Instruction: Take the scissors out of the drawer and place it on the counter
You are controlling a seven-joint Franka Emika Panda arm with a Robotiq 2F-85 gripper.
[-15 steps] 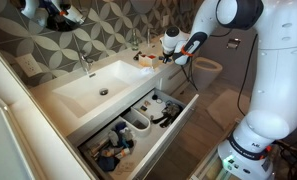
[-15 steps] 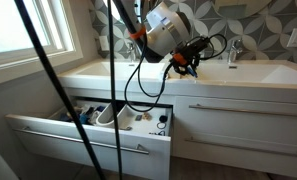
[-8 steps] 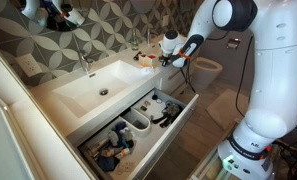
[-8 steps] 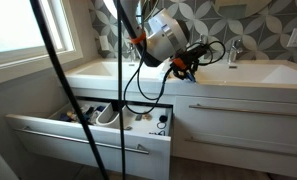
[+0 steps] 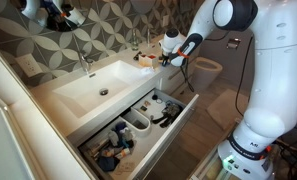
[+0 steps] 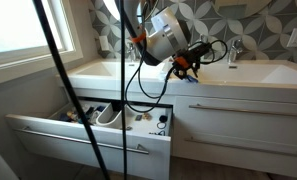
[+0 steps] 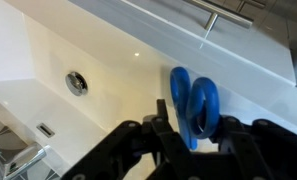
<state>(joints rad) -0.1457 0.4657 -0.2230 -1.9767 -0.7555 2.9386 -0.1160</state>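
Note:
My gripper is letting go of the scissors, whose blue handles stick out between the fingers. It hangs just above the counter, by the edge of the basin. In both exterior views the gripper is over the counter, to the side of the open drawer. The scissors are small in these two views.
A white oval bin and small items fill the drawer. Chrome taps stand behind the basin. A toilet is past the counter's end. Closed drawer fronts sit beside the open drawer. A black cable crosses the view.
The gripper with the scissors has shifted only slightly over the counter. The drawer stays open.

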